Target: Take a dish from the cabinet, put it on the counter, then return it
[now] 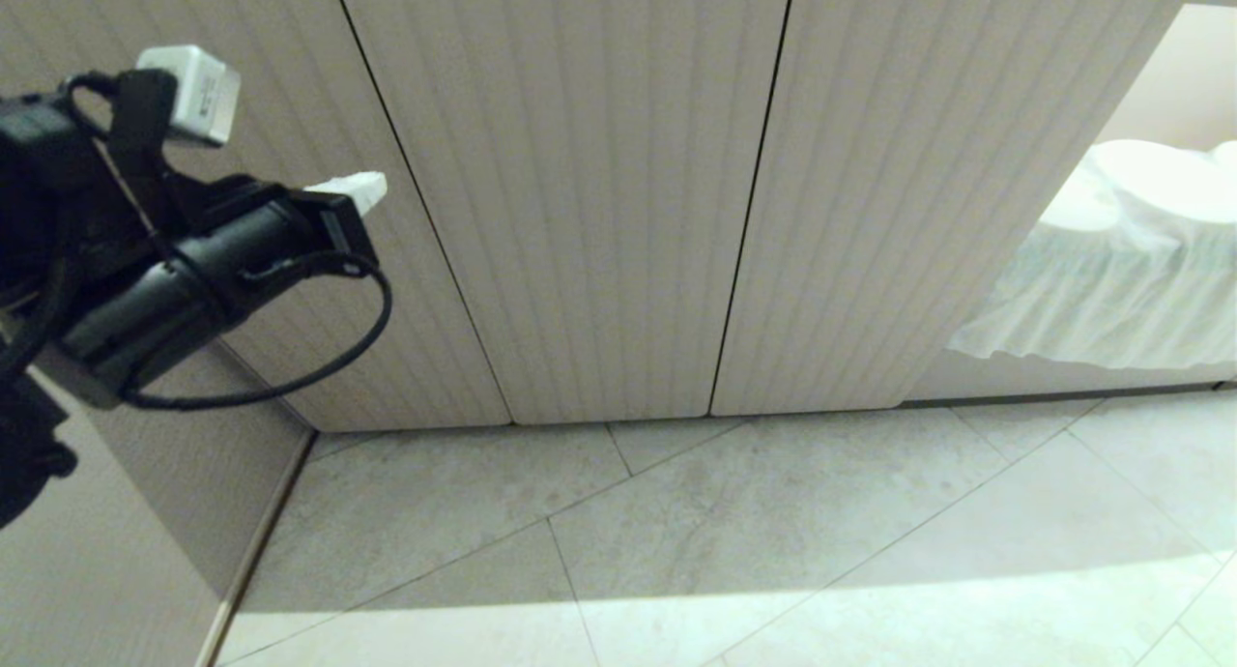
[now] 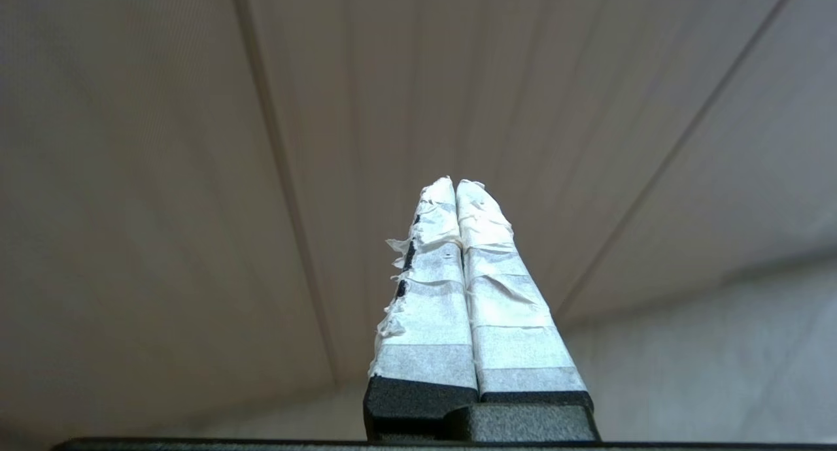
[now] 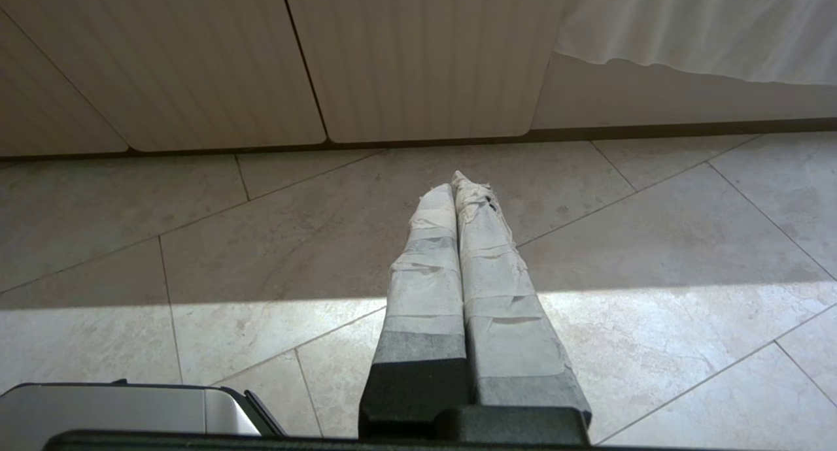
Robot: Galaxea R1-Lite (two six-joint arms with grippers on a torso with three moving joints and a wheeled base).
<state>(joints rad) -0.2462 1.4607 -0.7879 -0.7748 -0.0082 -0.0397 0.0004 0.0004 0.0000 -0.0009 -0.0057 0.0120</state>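
Observation:
The cabinet (image 1: 580,213) fills the head view, and all its ribbed beige doors are shut. My left gripper (image 1: 372,186) is raised at the left, close in front of the leftmost door. Its taped fingers are pressed together with nothing between them. In the left wrist view the left gripper (image 2: 456,183) points at the face of one cabinet door. My right gripper (image 3: 454,180) hangs low over the floor, shut and empty, facing the cabinet (image 3: 425,59). The dish and the counter are out of view.
Pale stone floor tiles (image 1: 773,532) run up to the cabinet's foot. A side panel (image 1: 126,532) closes the corner on the left. A white gathered cloth (image 1: 1111,290) hangs beside the cabinet on the right. A grey metal part (image 3: 131,408) sits below the right wrist.

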